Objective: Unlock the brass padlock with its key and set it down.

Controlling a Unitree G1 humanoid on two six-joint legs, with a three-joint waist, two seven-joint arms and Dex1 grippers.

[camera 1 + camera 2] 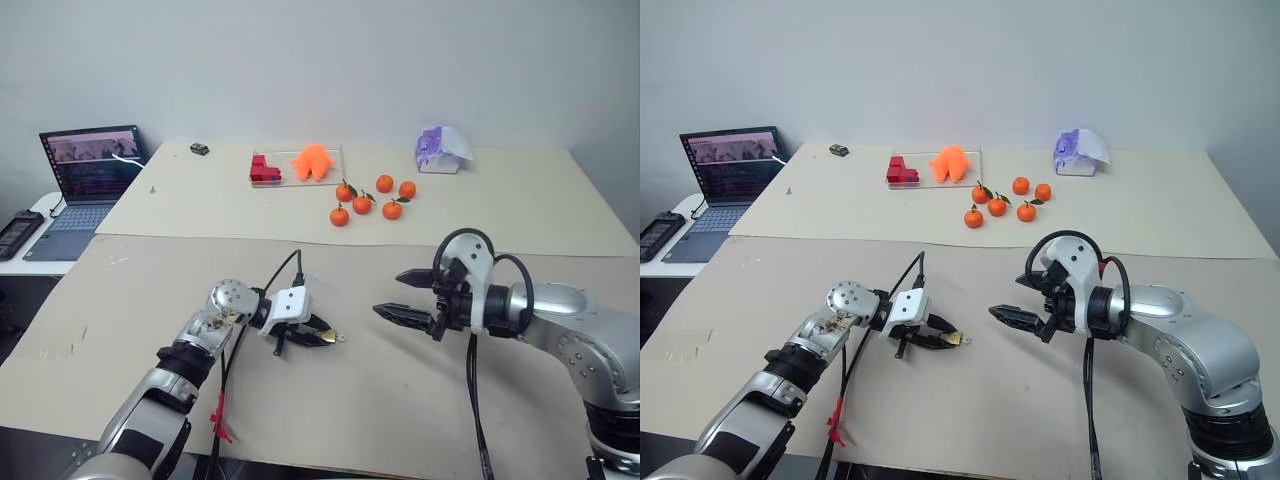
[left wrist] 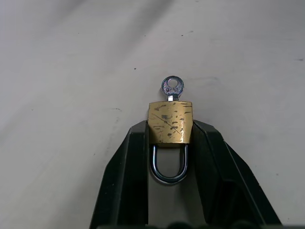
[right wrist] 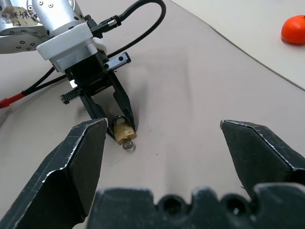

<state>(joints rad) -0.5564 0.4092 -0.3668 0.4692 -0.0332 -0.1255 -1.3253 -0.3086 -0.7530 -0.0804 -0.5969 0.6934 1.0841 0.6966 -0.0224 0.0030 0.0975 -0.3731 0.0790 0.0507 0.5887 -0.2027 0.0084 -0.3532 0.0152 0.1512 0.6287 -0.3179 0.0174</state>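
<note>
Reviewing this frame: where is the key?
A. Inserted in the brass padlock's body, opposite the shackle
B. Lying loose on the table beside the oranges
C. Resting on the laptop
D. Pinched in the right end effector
A: the key protrudes from the end of the brass padlock opposite its shackle, while the left end effector grips the padlock's sides.

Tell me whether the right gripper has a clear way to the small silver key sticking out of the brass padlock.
Probably yes. The silver key juts from the brass padlock, beyond the left gripper clamping it, and the right gripper hovers open, facing it across bare table.
</note>
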